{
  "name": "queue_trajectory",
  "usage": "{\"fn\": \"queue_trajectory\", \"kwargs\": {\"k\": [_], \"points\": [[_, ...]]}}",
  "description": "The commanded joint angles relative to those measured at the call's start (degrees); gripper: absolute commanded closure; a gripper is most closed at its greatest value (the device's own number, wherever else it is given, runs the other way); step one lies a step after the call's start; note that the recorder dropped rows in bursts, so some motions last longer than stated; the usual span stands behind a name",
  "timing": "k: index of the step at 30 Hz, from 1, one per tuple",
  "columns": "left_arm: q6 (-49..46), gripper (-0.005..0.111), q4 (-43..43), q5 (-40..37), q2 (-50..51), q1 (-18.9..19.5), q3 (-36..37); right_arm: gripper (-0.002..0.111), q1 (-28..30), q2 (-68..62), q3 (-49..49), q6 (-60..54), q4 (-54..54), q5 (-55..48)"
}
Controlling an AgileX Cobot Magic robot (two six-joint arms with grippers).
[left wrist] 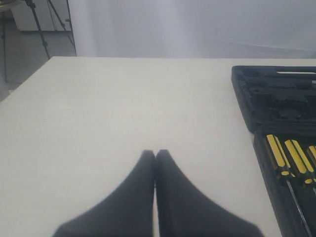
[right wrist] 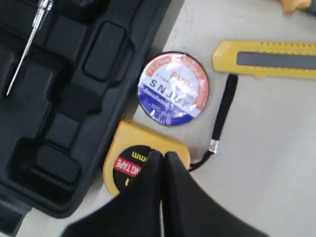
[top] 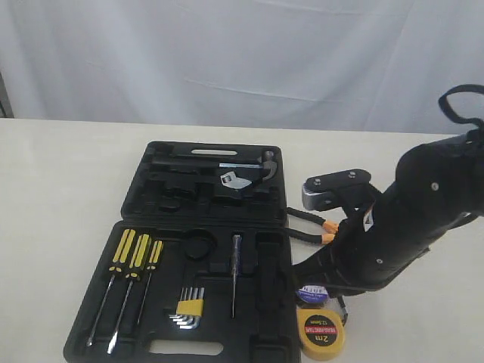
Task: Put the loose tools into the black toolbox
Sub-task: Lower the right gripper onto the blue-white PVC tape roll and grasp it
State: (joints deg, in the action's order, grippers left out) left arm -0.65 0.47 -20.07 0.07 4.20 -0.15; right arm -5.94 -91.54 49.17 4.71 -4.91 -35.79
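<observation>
Yellow hard plastic, round and marked "2m", the tape measure lies nearest, just beside the open black moulded toolbox at its five o'clock corner. The right gripper hangs over it with jaws pressed together, holding nothing. I judge the case stiff, smooth and fairly dense. It is best pinched across its rim with the jaws opened wide, not by the limp black wrist strap.

At its twelve o'clock sits the black tape roll with the white-blue-red label, likely light and slightly grippy. Beyond it, the slim yellow-black utility knife wants a hold across its narrow body. The black-and-orange-handled pliers — probably the heaviest — lie farthest.

The left gripper, closed and empty, hovers over the bare cream table off the toolbox's nine o'clock side.
</observation>
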Motion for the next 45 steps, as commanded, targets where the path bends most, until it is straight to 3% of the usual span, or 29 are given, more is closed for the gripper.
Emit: {"fn": "queue_trajectory", "kwargs": {"k": [1,9,11,16,18,45], "points": [[0.24,0.107,-0.47,0.45,-0.07,-0.27,0.15,0.109,-0.34,-1.5,-0.05,-0.18,2.02,4.45],[0.24,0.107,-0.47,0.45,-0.07,-0.27,0.15,0.107,-0.34,-1.5,0.04,-3.99,3.48,5.86],[0.24,0.107,-0.47,0.45,-0.07,-0.27,0.15,0.096,-0.34,-1.5,0.04,-6.26,3.48,5.88],[0.24,0.107,-0.47,0.45,-0.07,-0.27,0.15,0.053,-0.34,-1.5,0.04,-7.55,3.48,6.74],[0.24,0.107,-0.47,0.45,-0.07,-0.27,0.15,0.045,-0.34,-1.5,0.04,-7.55,3.48,7.56],[0.24,0.107,-0.47,0.45,-0.07,-0.27,0.15,0.046,-0.34,-8.67,0.04,-7.55,5.34,10.48]]}}
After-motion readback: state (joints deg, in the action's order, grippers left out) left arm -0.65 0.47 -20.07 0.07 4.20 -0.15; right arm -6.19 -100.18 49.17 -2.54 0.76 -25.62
